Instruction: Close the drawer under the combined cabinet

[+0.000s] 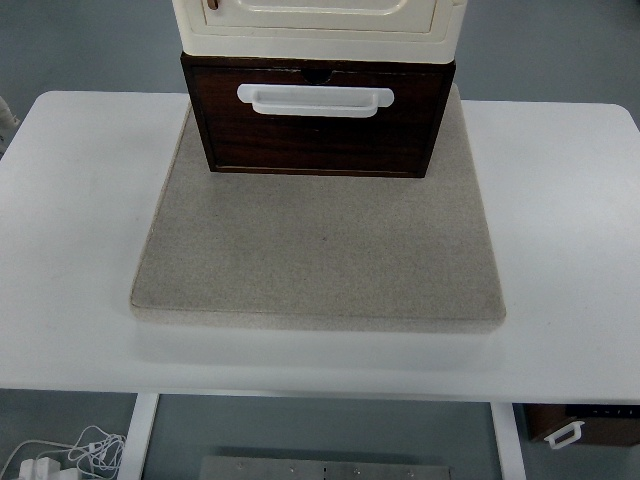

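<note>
Brown drawer [318, 125] (white handle [315, 100]) under cream cabinet [315, 22].

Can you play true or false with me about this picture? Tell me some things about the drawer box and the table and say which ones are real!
1. The brown drawer has a white handle. True.
2. A robot hand is grabbing the handle. False: no robot hand shows anywhere in the picture.
3. The cabinet stands on a grey mat. True.
4. The mat lies on a black table. False: the table is white.
5. A cream-coloured cabinet part sits on top of the drawer. True.
6. The drawer is lying on the floor. False: it sits on the mat, up on the table.
</note>
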{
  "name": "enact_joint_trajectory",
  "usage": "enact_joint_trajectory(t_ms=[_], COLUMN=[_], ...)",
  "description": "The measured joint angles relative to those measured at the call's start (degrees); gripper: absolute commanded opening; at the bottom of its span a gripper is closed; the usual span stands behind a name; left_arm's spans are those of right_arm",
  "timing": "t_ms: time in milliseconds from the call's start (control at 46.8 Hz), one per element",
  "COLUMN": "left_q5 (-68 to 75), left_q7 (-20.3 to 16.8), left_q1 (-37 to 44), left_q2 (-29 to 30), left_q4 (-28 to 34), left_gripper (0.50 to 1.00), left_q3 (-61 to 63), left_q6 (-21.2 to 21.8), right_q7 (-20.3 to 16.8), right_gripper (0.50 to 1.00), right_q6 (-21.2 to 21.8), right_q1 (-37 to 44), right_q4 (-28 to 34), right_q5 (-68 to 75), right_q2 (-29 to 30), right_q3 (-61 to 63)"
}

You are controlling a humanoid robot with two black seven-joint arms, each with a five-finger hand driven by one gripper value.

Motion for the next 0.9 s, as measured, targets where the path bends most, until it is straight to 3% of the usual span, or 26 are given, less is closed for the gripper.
enact_joint_trajectory(t_ms=[214,385,897], left_q5=[-1.0,-4.3,-14.7], left_q7=[-2.8,-5.3,-5.4], left_q1=[2.1,8.8,19.2], left_q2=[-0.7,-1.9,-10.2], left_q4=[8.6,9.2,11.1], left_gripper=[0.999,0.999,0.999], left_q3=[0.0,0.0,-0.1], left_q6=[2.1,2.3,1.8], right_q7=[0.0,0.0,0.0], right_gripper=[0.952,0.952,0.952], right_q6=[0.1,0.0,0.2], right_q1=[0.0,0.0,-0.2], right_q4=[0.0,0.0,0.0], right_q5=[0.0,0.0,0.1], right_q2=[0.0,0.0,0.0], right_q3=[0.2,0.4,0.4])
